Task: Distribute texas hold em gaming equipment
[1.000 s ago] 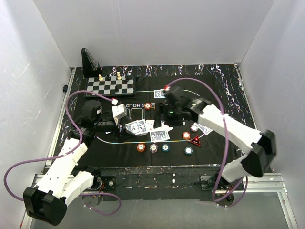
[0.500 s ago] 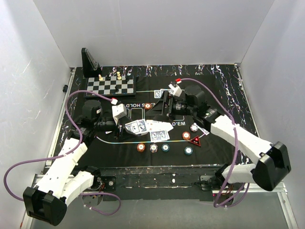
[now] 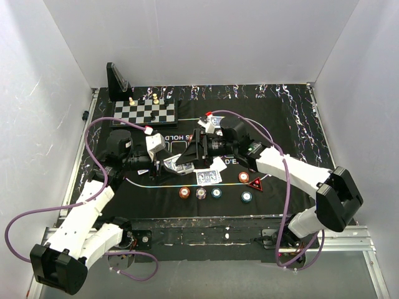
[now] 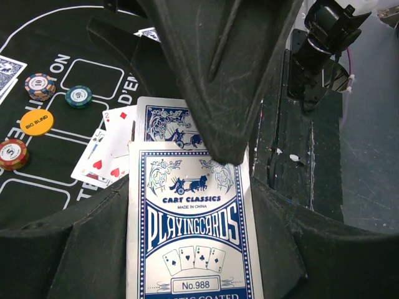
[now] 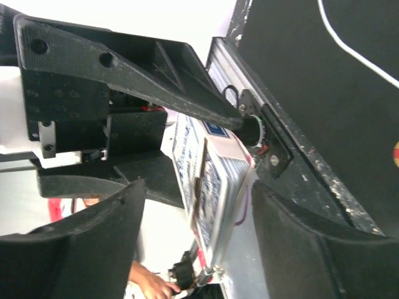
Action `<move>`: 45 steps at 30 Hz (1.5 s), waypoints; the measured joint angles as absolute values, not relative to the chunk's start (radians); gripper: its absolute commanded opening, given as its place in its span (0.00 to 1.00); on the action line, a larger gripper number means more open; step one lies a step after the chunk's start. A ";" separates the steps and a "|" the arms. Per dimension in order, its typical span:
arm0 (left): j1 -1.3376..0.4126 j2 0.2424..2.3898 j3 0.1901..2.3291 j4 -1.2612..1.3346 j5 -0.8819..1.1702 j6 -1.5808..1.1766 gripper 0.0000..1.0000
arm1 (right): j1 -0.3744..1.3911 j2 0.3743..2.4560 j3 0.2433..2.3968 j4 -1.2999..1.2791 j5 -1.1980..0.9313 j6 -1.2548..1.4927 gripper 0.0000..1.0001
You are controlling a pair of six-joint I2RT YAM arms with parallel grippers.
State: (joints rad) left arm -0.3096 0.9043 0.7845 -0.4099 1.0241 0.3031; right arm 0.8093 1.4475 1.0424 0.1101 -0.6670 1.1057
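My left gripper (image 4: 190, 208) is shut on a blue-and-white playing-card box (image 4: 190, 230) and holds it above the black poker mat (image 3: 280, 124). My right gripper (image 5: 198, 193) is open. Its fingers (image 5: 87, 243) stand on either side of the box's far end (image 5: 215, 180) with gaps showing. In the top view the two grippers meet at mid-mat around the box (image 3: 182, 164). Loose cards (image 4: 163, 119) lie below, some face up (image 4: 103, 156). On the mat lie poker chips (image 3: 201, 192), a yellow disc (image 4: 36, 122) and a red triangular marker (image 3: 255, 184).
A black-and-white chessboard (image 3: 144, 113) with pieces sits at the back left, with a black stand (image 3: 117, 81) behind it. White walls close in three sides. The metal rail (image 3: 206, 233) runs along the near edge.
The right arm has swung left across the mat and brought its open fingers around the card box's end. The left arm and the box have stayed put.
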 measured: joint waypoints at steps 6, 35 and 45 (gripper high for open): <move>-0.308 0.904 0.785 -0.409 1.019 0.312 0.37 | 0.833 1.502 1.073 0.138 -0.677 1.138 0.30; -0.223 0.898 0.743 -0.764 0.966 0.789 0.25 | 0.830 1.501 1.126 -0.108 -0.652 1.024 0.84; -0.042 1.034 0.664 -0.890 1.026 1.107 0.29 | 0.617 1.225 1.021 -0.245 -0.593 0.928 0.86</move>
State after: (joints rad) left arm -0.0422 1.0336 0.6636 -0.8902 1.0264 1.1072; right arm 0.6174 1.2247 1.0206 -0.2455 -0.5926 0.9276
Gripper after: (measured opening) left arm 0.643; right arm 0.851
